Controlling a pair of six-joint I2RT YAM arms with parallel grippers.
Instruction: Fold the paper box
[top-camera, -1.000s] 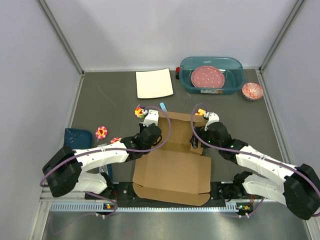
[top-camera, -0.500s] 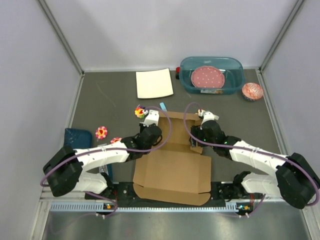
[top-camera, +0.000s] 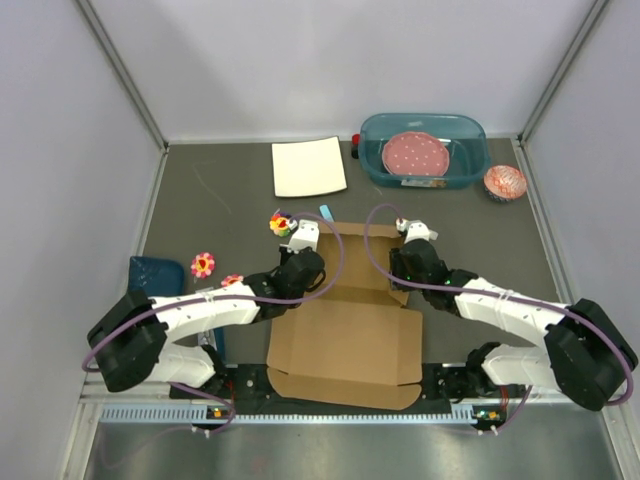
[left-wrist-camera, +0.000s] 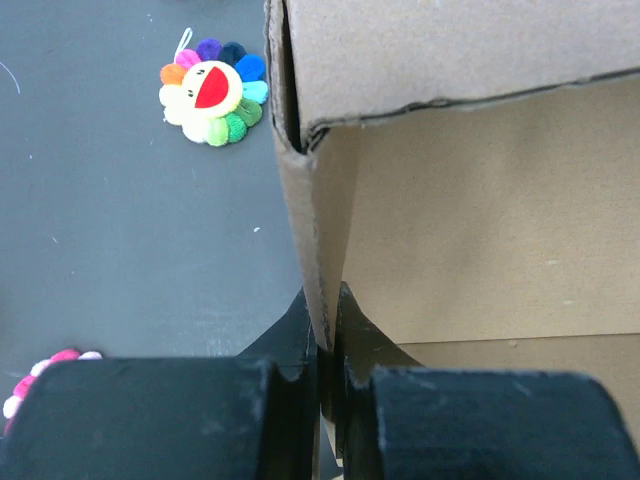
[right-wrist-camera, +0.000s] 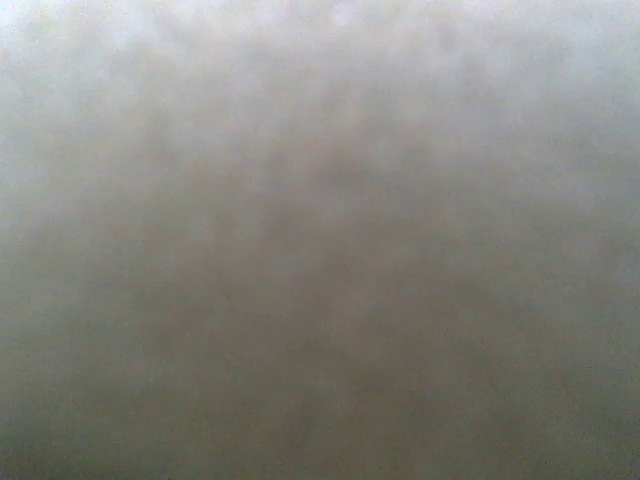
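The paper box (top-camera: 345, 340) lies on the desk (top-camera: 220, 200) between the two arms. Its wide flat panel reaches toward their bases, and its far part is folded up into low walls. The left tool (left-wrist-camera: 322, 318) is clamped tight on the box's upright left wall, one finger on each side of the cardboard, just below a folded corner. The right tool (top-camera: 402, 275) is at the box's right wall. Its wrist view is a grey-brown blur, and it is partly open, but I cannot tell whether it grips anything.

At the far right of the desk stands a teal tub (top-camera: 468, 140) with a pink dotted plate (top-camera: 415, 153) lying flat inside. Just right of the tub sits a small red-and-white fluted cup (top-camera: 505, 182); what it holds cannot be made out. A white square sheet (top-camera: 309, 167) lies left of the tub. A dark blue tray (top-camera: 155, 272) sits at the left edge, partly under the left arm. A rainbow flower toy (left-wrist-camera: 213, 90) lies just beyond the box's far left corner, and another flower (top-camera: 203, 264) lies beside the tray.
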